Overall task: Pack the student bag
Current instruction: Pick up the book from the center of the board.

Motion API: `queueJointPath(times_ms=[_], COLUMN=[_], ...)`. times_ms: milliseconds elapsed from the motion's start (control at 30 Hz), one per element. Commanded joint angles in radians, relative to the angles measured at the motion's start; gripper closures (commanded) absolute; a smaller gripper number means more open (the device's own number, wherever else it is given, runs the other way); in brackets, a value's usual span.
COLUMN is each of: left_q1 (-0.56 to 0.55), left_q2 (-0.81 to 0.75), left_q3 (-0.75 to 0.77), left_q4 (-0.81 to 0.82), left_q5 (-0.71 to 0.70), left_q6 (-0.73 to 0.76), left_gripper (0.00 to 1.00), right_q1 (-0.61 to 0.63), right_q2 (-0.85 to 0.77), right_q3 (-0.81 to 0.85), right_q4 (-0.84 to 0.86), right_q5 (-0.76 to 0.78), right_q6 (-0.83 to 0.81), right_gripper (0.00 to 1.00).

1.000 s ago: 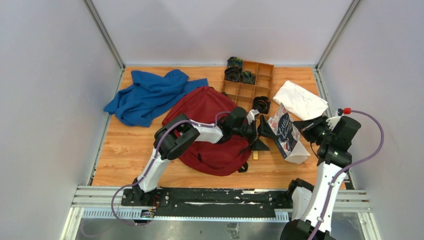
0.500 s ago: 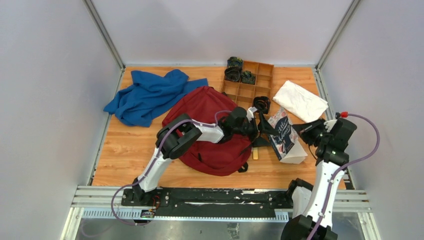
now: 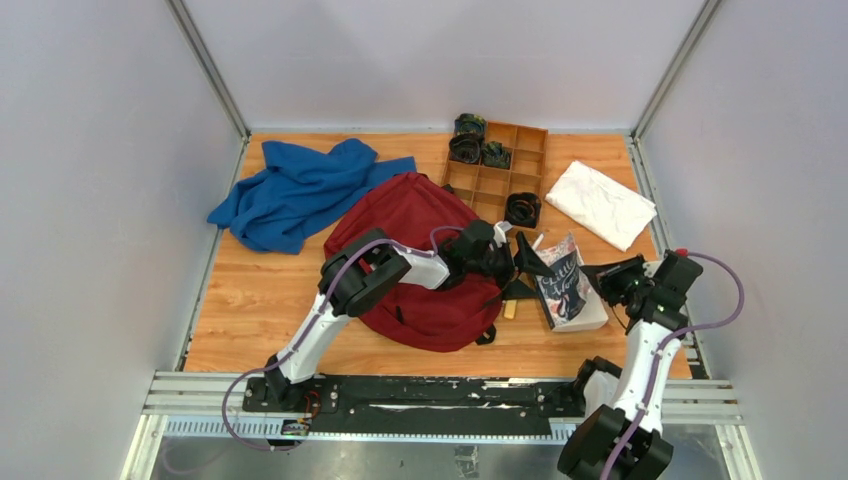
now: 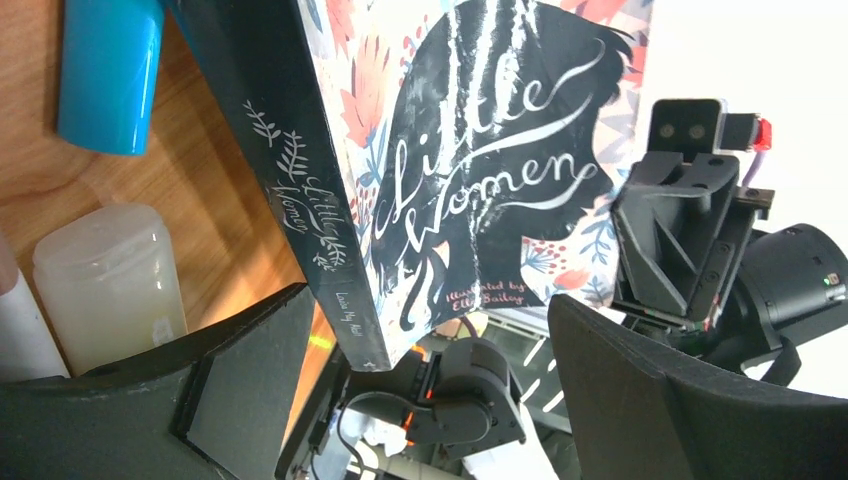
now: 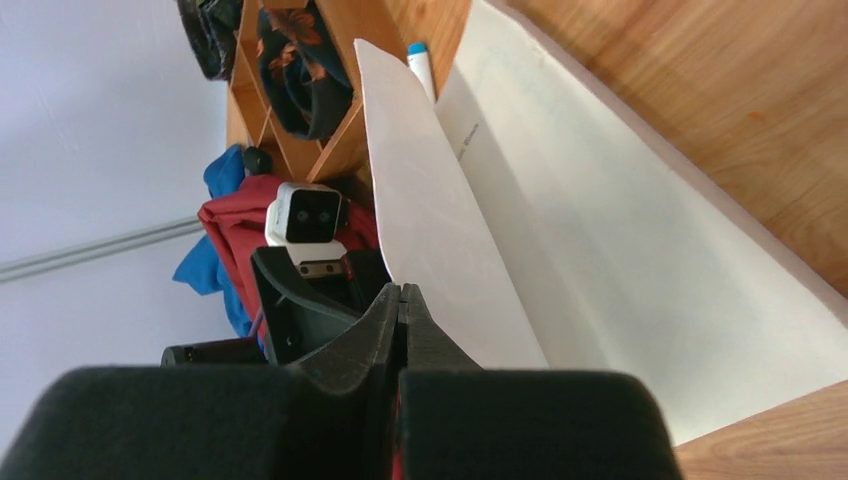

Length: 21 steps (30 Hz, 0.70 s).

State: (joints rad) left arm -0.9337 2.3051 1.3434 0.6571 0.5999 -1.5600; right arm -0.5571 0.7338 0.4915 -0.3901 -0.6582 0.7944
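Observation:
The dark red student bag (image 3: 410, 255) lies flat in the middle of the table. My left arm reaches across it. My left gripper (image 3: 527, 265) is open just right of the bag, and its jaws stand on either side of the lower corner of a "Little Women" book (image 4: 470, 170), without pressing on it. The book (image 3: 563, 288) stands tilted on the table, partly open. My right gripper (image 5: 402, 295) is shut on the book's thin opened cover (image 5: 430, 230), and it shows in the top view (image 3: 603, 277) at the book's right side.
A blue cloth (image 3: 300, 190) lies at the back left. A wooden divided tray (image 3: 497, 165) holds dark rolled items. A white folded cloth (image 3: 600, 200) lies at the back right. A blue-capped stick (image 4: 100, 70) and a pale stick (image 4: 110, 280) lie beside the book.
My right gripper has come down and nearer with the book, which now leans lower and closer to the table's front. My left gripper has barely moved.

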Motion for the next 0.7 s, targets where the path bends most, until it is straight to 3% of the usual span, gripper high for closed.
queueJointPath(times_ms=[0, 267, 300, 400, 467, 667], left_q1=[-0.005, -0.005, -0.005, -0.005, -0.005, -0.005], left_q2=[0.011, 0.042, 0.048, 0.058, 0.063, 0.072], left_q3=[-0.002, 0.054, 0.064, 0.076, 0.081, 0.087], left_q4=[0.038, 0.038, 0.039, 0.038, 0.038, 0.038], left_q5=[-0.016, -0.006, -0.005, -0.006, -0.008, -0.012], left_q6=[0.0, 0.004, 0.006, 0.006, 0.006, 0.004], left_gripper=[0.09, 0.09, 0.09, 0.1, 0.1, 0.1], right_q1=[-0.055, -0.102, -0.104, -0.104, -0.104, -0.105], right_q2=[0.035, 0.075, 0.084, 0.131, 0.182, 0.253], right_q3=[-0.05, -0.083, -0.079, -0.055, -0.029, 0.038], right_q4=[-0.017, -0.056, -0.068, -0.093, -0.11, -0.091], right_q5=[-0.015, -0.023, -0.007, 0.049, 0.089, 0.186], right_q6=[-0.008, -0.125, -0.144, -0.215, -0.261, -0.344], right_gripper=[1.0, 0.99, 0.93, 0.5, 0.35, 0.27])
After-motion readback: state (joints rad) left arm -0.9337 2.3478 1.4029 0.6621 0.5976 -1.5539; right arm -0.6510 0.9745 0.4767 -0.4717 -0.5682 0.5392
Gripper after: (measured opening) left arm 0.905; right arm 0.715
